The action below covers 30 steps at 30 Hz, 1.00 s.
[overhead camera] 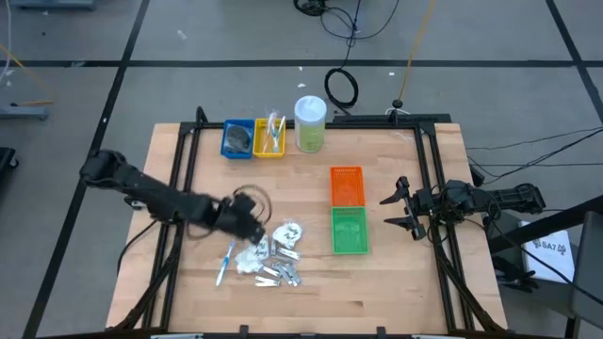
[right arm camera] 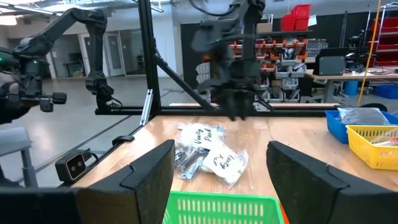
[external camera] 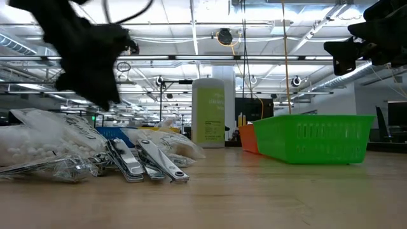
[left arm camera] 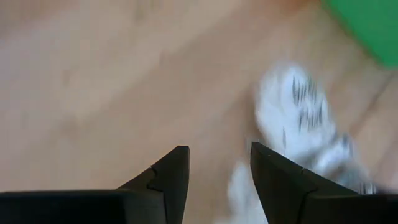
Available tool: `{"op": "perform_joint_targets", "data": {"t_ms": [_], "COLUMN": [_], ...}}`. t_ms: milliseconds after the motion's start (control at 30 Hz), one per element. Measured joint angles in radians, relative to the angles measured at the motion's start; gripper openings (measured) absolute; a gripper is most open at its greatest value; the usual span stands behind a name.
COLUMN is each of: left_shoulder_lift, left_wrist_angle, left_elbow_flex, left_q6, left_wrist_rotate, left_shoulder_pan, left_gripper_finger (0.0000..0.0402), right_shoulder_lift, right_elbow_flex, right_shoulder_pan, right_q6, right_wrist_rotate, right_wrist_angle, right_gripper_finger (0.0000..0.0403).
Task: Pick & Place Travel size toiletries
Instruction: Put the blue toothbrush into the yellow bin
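Even, bright overhead light fills every view; the high view shows the wooden surface [overhead camera: 396, 282] evenly lit, with only soft, short shadows under the arms and trays. In the low view, rows of ceiling lamps glow white and flare slightly, and the left gripper [external camera: 86, 48] reads as a dark smeared silhouette against them. The nearest strip of surface there is soft, out of focus, while the green tray [external camera: 315, 137] is crisp. The left wrist view is heavily motion-blurred: the white crinkly packets [left arm camera: 301, 118] and wood grain streak into smudges, though the fingers [left arm camera: 171, 177] stay sharp. The right wrist view is clear, except for the left arm's blurred dark shape.
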Motion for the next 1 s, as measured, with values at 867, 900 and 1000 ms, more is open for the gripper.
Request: {"op": "perform_joint_targets", "data": {"t_ms": [867,900,1000], "left_shoulder_lift": [0.206,0.216,0.24], "left_wrist_angle": [-0.169,-0.151,-0.116], "left_elbow_flex": [0.0,0.0,0.002], "left_q6": [-1.052,-1.043,-1.023], "left_wrist_rotate": [0.122,0.122,0.123], "left_shoulder_pan": [-0.648,-0.643,-0.63], "left_gripper_finger": [0.0166,0.0165,0.0166], "right_shoulder_lift": [0.0,0.0,0.0], "right_elbow_flex": [0.0,0.0,0.0], "right_shoulder_pan": [0.0,0.0,0.0], "right_q6": [0.0,0.0,0.0], "right_wrist_rotate": [0.0,0.0,0.0], "right_wrist_angle": [0.0,0.0,0.0], "right_gripper_finger": [0.0242,0.0242,0.0242]}}
